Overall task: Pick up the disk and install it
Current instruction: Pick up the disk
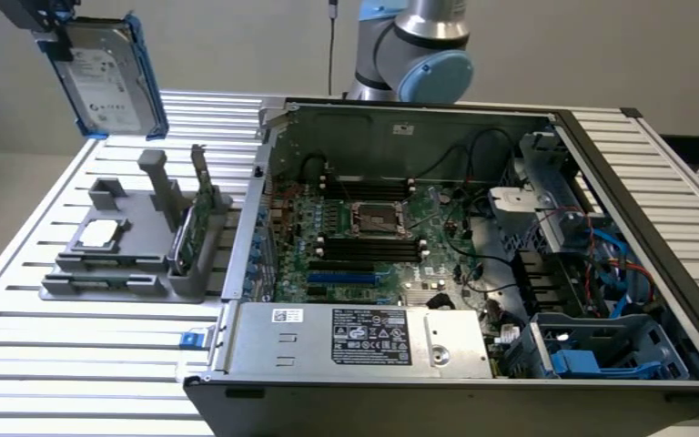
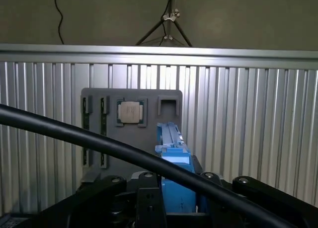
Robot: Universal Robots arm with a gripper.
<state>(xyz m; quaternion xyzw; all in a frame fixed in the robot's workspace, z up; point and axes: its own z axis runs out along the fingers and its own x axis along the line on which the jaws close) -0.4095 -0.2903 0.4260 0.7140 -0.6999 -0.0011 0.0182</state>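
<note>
Step in hand: pick-up judged complete, carry phase; installation not yet done.
Gripper [image 1: 48, 35]: claw pinched on the upper end of the disk [image 1: 109, 80]. In the wrist view a blue rail of the disk [image 2: 174, 156] sat between the fingers of the gripper [image 2: 175, 200].
Disk position: held in the air at the exterior view's upper left, hanging nearly upright with its label face showing. It was above the grey fixture [image 1: 143, 250], touching nothing on it, and well apart from the computer chassis [image 1: 447, 118].
Fixture contents: processor chip [image 1: 101, 232] lying flat in its pocket, green circuit card [image 1: 204, 196] standing on edge.
Chassis: open, motherboard exposed. A bay with blue plastic parts [image 1: 592, 350] sat at the exterior view's lower right, judged the likely seat for the disk.
Next move calls for (judgement): a long carry across the slatted table [image 1: 70, 364], clearing the chassis wall, then turning the disk so its rails line up with the bay.
Risk: loose cables lay beside that bay.
</note>
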